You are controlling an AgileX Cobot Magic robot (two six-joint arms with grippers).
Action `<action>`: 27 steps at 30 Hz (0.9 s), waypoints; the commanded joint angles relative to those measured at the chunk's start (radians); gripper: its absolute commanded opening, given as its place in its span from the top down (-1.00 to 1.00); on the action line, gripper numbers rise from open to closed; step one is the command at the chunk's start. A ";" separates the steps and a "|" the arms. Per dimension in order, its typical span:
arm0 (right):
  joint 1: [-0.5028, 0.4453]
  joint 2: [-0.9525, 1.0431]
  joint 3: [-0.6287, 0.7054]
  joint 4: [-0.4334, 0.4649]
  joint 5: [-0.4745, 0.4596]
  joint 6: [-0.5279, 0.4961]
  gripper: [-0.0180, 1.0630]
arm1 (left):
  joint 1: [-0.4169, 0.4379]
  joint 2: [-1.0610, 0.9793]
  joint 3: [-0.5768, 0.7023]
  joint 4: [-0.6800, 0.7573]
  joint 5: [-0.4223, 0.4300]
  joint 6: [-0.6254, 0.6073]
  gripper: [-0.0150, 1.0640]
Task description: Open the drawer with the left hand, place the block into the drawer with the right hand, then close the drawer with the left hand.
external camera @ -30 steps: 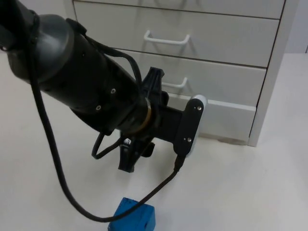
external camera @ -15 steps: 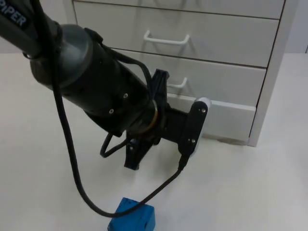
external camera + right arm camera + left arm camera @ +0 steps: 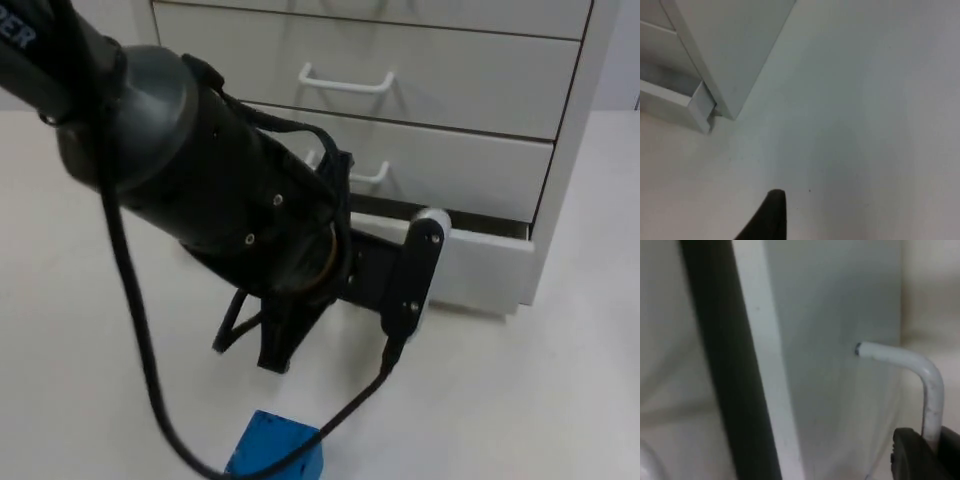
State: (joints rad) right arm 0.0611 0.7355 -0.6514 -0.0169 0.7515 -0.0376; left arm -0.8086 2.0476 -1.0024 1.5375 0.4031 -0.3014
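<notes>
The white cabinet (image 3: 560, 120) stands at the back, its bottom drawer (image 3: 480, 265) pulled out a little, with a dark gap above its front. My left arm reaches to that drawer and hides most of its front in the top view. In the left wrist view my left gripper (image 3: 932, 442) is shut on the drawer's white bent handle (image 3: 920, 367). The blue block (image 3: 275, 455) lies on the table at the near edge, under the left arm's cable. My right gripper (image 3: 772, 217) hovers open over bare table beside the cabinet's right side, holding nothing.
Two upper drawers with white handles (image 3: 345, 80) are closed. The cabinet's corner (image 3: 725, 90) and the protruding drawer end (image 3: 697, 107) lie near the right gripper. White table (image 3: 520, 400) spreads in front of and to the right of the cabinet.
The left gripper closed on the bottom drawer's handle and drew back toward the near side; the drawer slid out a little. The block and the right arm stayed put.
</notes>
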 commanded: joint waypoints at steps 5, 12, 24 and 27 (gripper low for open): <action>0.003 0.000 -0.003 -0.004 -0.015 0.002 -0.98 | -0.053 -0.071 0.107 -0.086 0.015 0.139 0.98; 0.003 0.000 -0.003 0.003 -0.011 0.002 -0.98 | -0.061 -0.115 0.209 -0.140 0.029 0.160 0.98; 0.003 0.000 -0.003 0.003 -0.007 0.002 -0.98 | -0.061 -0.134 0.230 -0.355 0.035 0.381 0.98; 0.003 0.000 -0.003 0.003 -0.007 0.002 -0.98 | -0.061 -0.134 0.230 -0.392 0.032 0.445 0.98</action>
State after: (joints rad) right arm 0.0611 0.7355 -0.6514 -0.0169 0.7515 -0.0376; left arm -0.8608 1.9116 -0.8044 1.2094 0.3881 0.0616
